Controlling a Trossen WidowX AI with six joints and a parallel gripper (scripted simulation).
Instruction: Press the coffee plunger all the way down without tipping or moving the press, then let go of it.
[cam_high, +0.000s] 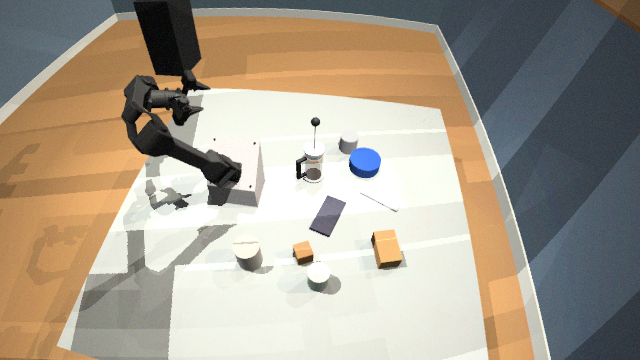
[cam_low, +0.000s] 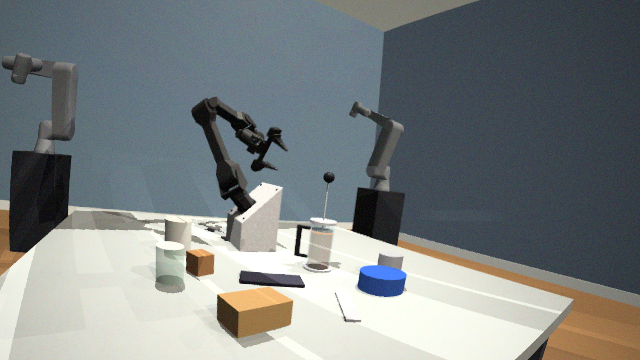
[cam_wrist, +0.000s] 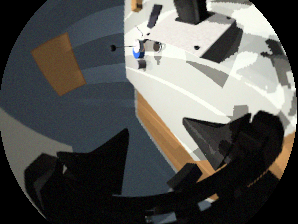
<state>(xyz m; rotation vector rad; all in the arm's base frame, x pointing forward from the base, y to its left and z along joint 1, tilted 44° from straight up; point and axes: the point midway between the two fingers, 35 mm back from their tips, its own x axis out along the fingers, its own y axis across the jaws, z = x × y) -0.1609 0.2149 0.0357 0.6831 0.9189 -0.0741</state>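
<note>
item 1, press (cam_high: 313, 167): glass body with a black handle, upright on the table (cam_high: 350, 310), about mid-table. rod fully raised, black knob (cam_high: 315, 121) high above the lid, so the plunge looks not yet begun. it stands free of its neighbours, which should leave room to come straight down on the knob without nudging anything.

item 2, gripper (cam_low: 270, 150): carried high on the folded arm (cam_low: 220, 150), well apart from the press and off to the side of the knob. fingers spread wide, nothing between them; a parked pose, by my guess, ahead of the approach.

item 3, wedge mount (cam_low: 260, 220): pale, slanted block that carries the arm's base, beside the press on its handle side.

item 4, blue disc (cam_high: 365, 162): flat, near the press on the side away from the handle. a grey cylinder (cam_high: 348, 142) sits just behind it.

item 5, dark slab (cam_high: 328, 215): lying flat, in front of the press.

item 6, two boxes, small (cam_high: 303, 252) and large (cam_high: 387, 248): nearer the front, well clear of the work.

note: the tall thin rod means an off-centre push could tip the press; a vertical press seems called for.
</note>
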